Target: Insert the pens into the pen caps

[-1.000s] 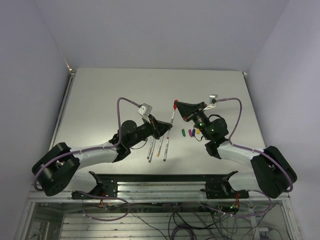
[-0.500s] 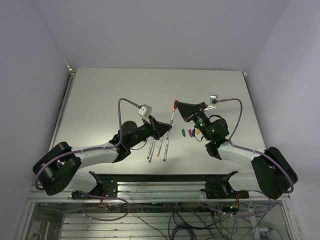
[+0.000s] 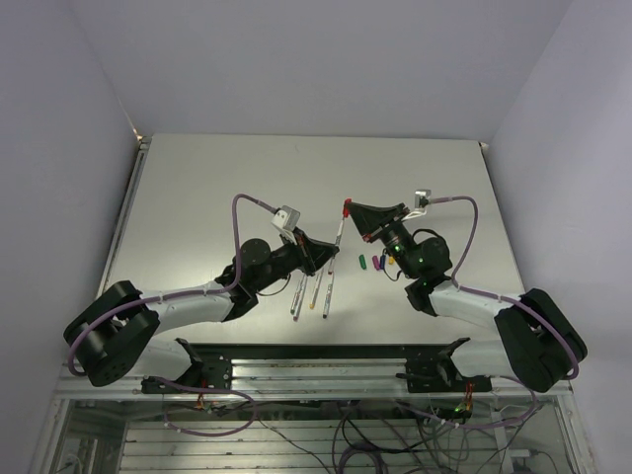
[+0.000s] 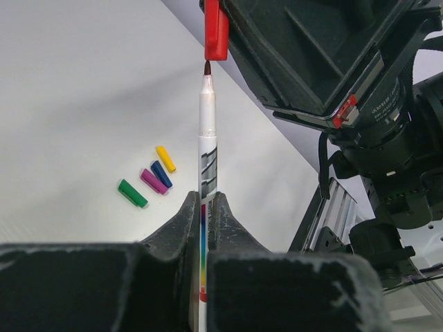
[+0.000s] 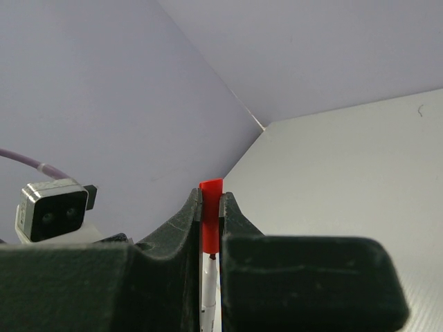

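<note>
Red cap clamped in my right jaws hangs just over the tip of the pen my left jaws pinch by its barrel; green cap, magenta cap, blue cap and yellow cap lie close together on the table beyond

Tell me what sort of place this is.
Probably a robotics lab test cell: a white table walled by plain panels, a left arm and right arm bolted to a metal frame, loose cables beneath.
</note>
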Available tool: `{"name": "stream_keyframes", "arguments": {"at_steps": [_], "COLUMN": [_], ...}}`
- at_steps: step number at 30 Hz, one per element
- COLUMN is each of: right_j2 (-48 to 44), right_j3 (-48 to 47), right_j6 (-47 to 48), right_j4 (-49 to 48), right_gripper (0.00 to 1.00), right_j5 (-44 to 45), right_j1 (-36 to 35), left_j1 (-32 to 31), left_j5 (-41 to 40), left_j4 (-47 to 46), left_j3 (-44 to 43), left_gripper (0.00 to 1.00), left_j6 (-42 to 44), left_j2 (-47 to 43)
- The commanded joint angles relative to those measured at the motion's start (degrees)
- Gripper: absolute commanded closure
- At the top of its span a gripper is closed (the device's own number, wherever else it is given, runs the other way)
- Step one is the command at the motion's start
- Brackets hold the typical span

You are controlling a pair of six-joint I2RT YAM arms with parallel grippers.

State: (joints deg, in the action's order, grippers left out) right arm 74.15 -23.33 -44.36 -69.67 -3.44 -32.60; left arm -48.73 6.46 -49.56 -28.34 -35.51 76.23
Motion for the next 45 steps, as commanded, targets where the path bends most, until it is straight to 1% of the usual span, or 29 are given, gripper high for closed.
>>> {"name": "stream_keyframes", "arguments": {"at_steps": [1, 14, 25, 30, 38, 40, 45], "right_j2": [1.0, 2.1, 2.4, 3.4, 4.3, 3.9, 3.5], "right_j3": [0.1, -0.9, 0.6, 0.5, 0.3, 0.2, -0.2], "right_j6": [0.1, 0.2, -0.4, -0.7, 0.4, 1.6, 4.3], "right_j4": [-3.2, -3.1, -3.2, -2.7, 3.2, 5.9, 12.0], "right_gripper": [1.0, 1.0, 1.0, 1.0, 1.0, 1.0, 1.0], "right_j5": [0.0, -0.6, -1.8, -4.0, -6.6, -6.9, -7.3], "right_j1": [-0.5, -0.9, -2.1, -2.4, -3.0, -3.3, -4.7], "left_j1": [-0.3, -0.3, -0.3, -0.2, -0.3, -0.3, -0.1], "left_j5": [0.2, -0.9, -4.3, -5.3, -6.1, -6.5, -8.0], "left_j4": [-2.8, -2.6, -8.4, -9.9, -11.1, -9.6, -10.7], "left_j3": [-0.1, 0.1, 0.7, 0.9, 0.2, -0.4, -0.5], "left_gripper": [0.93, 0.93, 0.93, 0.93, 0.93, 0.93, 0.93], "left_j6": [0.7, 0.7, -0.8, -1.0, 0.6, 1.6, 3.3], "left_j2": [-0.4, -1.2, -0.1, -0.4, -1.7, -2.2, -3.1]}}
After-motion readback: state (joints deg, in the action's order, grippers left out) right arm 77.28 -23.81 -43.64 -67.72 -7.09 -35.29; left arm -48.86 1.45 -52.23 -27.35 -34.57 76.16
